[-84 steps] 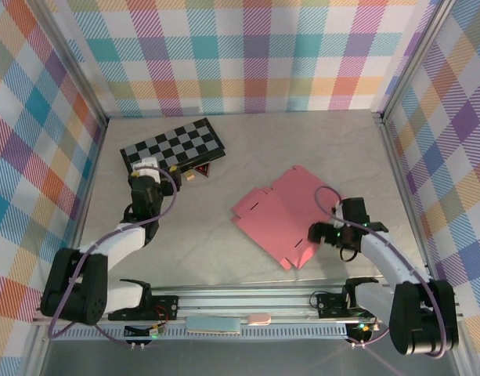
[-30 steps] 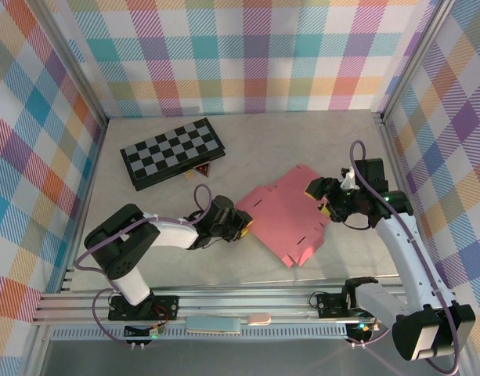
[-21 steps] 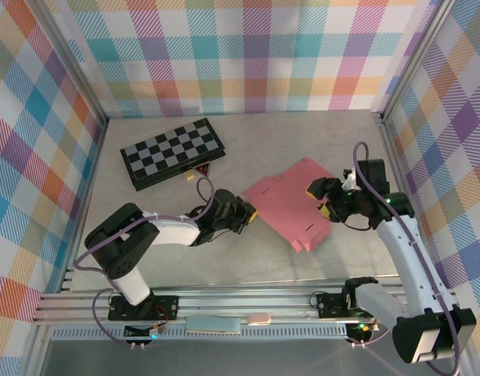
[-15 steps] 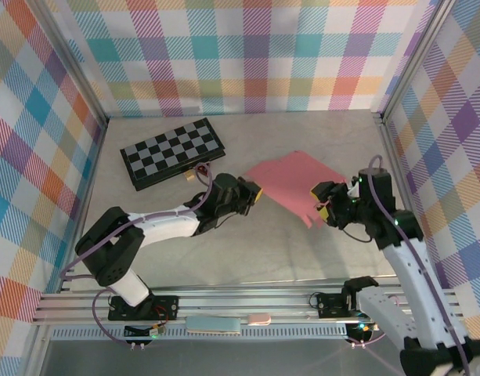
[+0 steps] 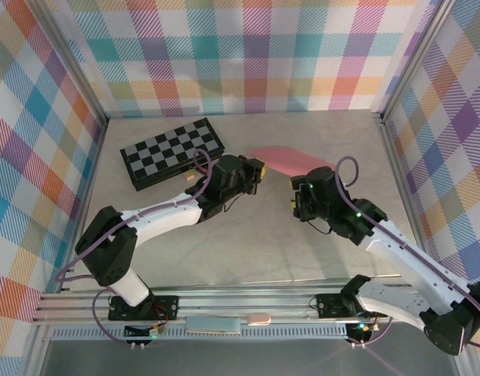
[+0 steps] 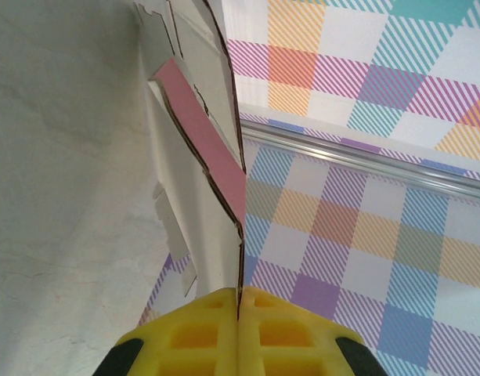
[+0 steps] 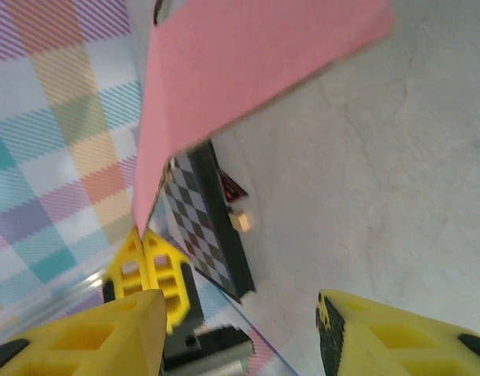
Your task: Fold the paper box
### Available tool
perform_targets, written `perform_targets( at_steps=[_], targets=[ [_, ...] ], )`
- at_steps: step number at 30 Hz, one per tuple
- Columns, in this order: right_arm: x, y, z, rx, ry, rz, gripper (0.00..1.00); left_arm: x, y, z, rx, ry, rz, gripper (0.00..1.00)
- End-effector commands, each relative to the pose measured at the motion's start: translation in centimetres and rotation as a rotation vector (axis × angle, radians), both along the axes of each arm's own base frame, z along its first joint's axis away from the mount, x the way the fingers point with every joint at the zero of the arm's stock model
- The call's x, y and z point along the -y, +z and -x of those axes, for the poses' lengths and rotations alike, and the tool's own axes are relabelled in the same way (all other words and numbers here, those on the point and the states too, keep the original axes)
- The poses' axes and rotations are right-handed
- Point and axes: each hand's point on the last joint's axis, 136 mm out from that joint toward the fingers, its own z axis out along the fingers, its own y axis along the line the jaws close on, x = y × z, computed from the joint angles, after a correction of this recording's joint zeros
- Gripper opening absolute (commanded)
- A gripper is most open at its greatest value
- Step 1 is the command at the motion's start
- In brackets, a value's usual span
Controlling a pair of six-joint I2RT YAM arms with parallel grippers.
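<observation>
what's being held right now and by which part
The left end effector pinches the paper box by one edge; the right end effector is open, holding nothing.

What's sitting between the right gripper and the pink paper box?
Nothing visible. The right gripper, fingers open, faces the paper box with only air between; the left gripper pinches its other edge.

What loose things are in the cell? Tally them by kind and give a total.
paper box: 1
checkered board: 1
small tan block: 1
small dark red-marked piece: 1
Total: 4
</observation>
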Motion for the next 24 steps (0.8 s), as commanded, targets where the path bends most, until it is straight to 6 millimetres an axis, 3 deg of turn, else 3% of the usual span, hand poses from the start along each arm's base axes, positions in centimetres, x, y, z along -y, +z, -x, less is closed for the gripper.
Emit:
perform_targets(
  at_steps=[1,8,17,24],
  targets=[
    [0.8,2.7,-2.5,0.116,-0.144,-0.048,0.51,0.0,1.0,0.3,-0.002,0.011,0.007,0.00],
    [-0.1,2.5,-3.9,0.129,-0.137,-0.029,0.44,-0.4,1.4,0.7,-0.003,0.014,0.005,0.00],
    [-0.6,1.3,-5.0,0.122,-0.142,0.001,0.25,-0.1,2.0,0.9,0.000,-0.011,0.007,0.00],
    [-0.7,0.2,-5.0,0.094,-0.135,0.020,0.25,0.1,2.3,1.2,0.004,-0.028,0.011,0.00]
  ],
)
